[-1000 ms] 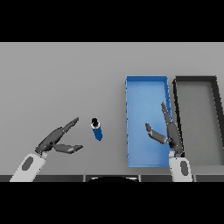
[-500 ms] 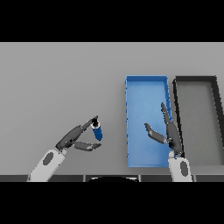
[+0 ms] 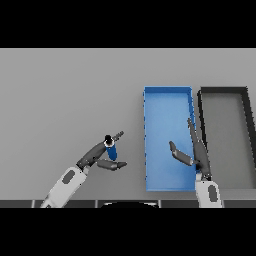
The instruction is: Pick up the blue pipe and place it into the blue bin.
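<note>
The blue pipe [image 3: 111, 149] stands upright on the grey table, left of the blue bin [image 3: 167, 100], with its dark open top showing. My left hand [image 3: 92, 156] has reached it from the lower left. Its straight fingers lie along the pipe's far side and its thumb sits just below the pipe, so the pipe stands in the gap between them. The hand is open, not closed round the pipe. My right hand [image 3: 196, 150] hovers open over the bin's right part, fingers pointing away from me and thumb spread to the left.
A dark grey bin [image 3: 248, 105] sits directly right of the blue bin, their long sides nearly touching. Both bins hold nothing. Grey table surface [image 3: 65, 95] stretches to the left and behind the pipe.
My left hand has slid right and forward until the pipe stands between its fingers and thumb. The pipe has kept its place. The right hand has barely moved.
</note>
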Controlling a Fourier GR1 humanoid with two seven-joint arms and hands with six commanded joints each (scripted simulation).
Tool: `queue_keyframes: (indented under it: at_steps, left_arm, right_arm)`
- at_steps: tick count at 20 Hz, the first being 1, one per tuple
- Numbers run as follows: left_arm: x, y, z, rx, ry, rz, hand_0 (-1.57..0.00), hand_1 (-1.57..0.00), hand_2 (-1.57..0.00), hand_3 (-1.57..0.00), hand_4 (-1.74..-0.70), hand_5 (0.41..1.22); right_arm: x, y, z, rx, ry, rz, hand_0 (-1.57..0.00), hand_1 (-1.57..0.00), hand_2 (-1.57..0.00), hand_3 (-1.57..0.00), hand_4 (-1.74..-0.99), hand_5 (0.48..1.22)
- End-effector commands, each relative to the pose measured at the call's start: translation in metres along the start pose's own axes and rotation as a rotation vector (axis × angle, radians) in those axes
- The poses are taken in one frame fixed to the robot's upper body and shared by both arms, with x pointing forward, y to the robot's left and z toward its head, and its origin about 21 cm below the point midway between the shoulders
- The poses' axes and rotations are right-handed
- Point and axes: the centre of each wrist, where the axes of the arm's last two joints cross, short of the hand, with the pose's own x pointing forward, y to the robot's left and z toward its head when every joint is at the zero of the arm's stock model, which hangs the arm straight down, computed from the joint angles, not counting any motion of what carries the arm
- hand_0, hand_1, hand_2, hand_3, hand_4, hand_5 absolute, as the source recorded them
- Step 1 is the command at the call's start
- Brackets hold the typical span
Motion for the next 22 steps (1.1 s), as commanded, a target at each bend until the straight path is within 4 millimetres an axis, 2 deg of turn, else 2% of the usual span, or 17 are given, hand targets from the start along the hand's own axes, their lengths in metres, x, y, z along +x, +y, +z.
queue_keyframes:
  at_steps: [1,3,4,5,7,8,10,12,15,17,22]
  left_arm:
    - [-0.001,-0.002,-0.004,0.002,-0.011,0.009,0.00,0.00,0.00,0.00,-1.11,0.463]
    - [-0.005,-0.003,-0.008,0.021,-0.030,0.065,0.00,-0.04,-0.15,-0.12,-1.19,0.550]
    - [-0.005,-0.006,-0.011,0.023,-0.036,0.092,-0.01,-0.16,-0.31,-0.28,-1.24,0.613]
    - [-0.004,-0.006,-0.011,0.026,-0.053,0.123,-0.12,-0.32,-0.49,-0.53,-1.28,0.735]
    - [-0.002,-0.009,-0.014,0.044,-0.064,0.151,-0.60,-0.75,-0.87,-0.91,-1.44,0.910]
    - [-0.001,-0.013,-0.017,0.032,-0.050,0.158,-0.80,-0.92,-1.01,-1.03,-1.50,0.972]
    - [-0.002,-0.023,-0.015,0.016,-0.089,0.151,-1.07,-1.15,-1.21,-1.19,-1.58,1.062]
    - [0.001,-0.019,-0.012,0.028,-0.102,0.117,-1.25,-1.30,-1.34,-1.33,-1.53,1.119]
    - [0.009,-0.028,-0.015,0.044,-0.159,0.112,-1.41,-1.43,-1.45,-1.45,-1.49,1.169]
    - [0.017,-0.024,-0.017,0.061,-0.196,0.105,-1.47,-1.48,-1.50,-1.49,-1.48,1.188]
    - [0.053,-0.014,-0.022,0.047,-0.309,0.116,-1.54,-1.54,-1.55,-1.55,-1.47,1.210]
  right_arm:
    - [0.001,0.000,0.000,-0.002,0.005,-0.011,0.00,0.00,0.00,0.00,-1.207,0.650]
    - [0.002,0.004,0.000,0.001,-0.002,-0.009,0.00,0.00,0.00,0.00,-1.213,0.655]
    - [0.003,0.002,0.000,0.000,-0.002,-0.017,0.00,0.00,0.00,0.00,-1.217,0.655]
    - [0.003,0.003,0.000,0.003,-0.002,-0.015,0.00,0.00,0.00,0.00,-1.220,0.656]
    - [0.006,0.003,-0.003,0.002,0.002,-0.014,0.00,0.00,0.00,0.00,-1.219,0.657]
    - [0.004,0.002,-0.002,0.005,0.007,-0.019,0.00,0.00,0.00,0.00,-1.224,0.658]
    - [0.002,0.002,-0.001,0.000,0.016,-0.030,0.00,0.00,0.00,0.00,-1.233,0.660]
    - [0.002,0.003,-0.002,0.009,0.012,-0.034,0.00,0.00,0.00,0.00,-1.224,0.651]
    - [0.003,0.004,-0.008,0.011,0.022,-0.040,0.00,0.00,0.00,0.00,-1.220,0.635]
    - [0.003,0.004,-0.006,0.014,0.013,-0.054,0.00,0.00,0.00,0.00,-1.219,0.628]
    - [0.003,0.002,-0.002,0.008,0.021,-0.021,0.00,0.00,0.00,0.00,-1.213,0.639]
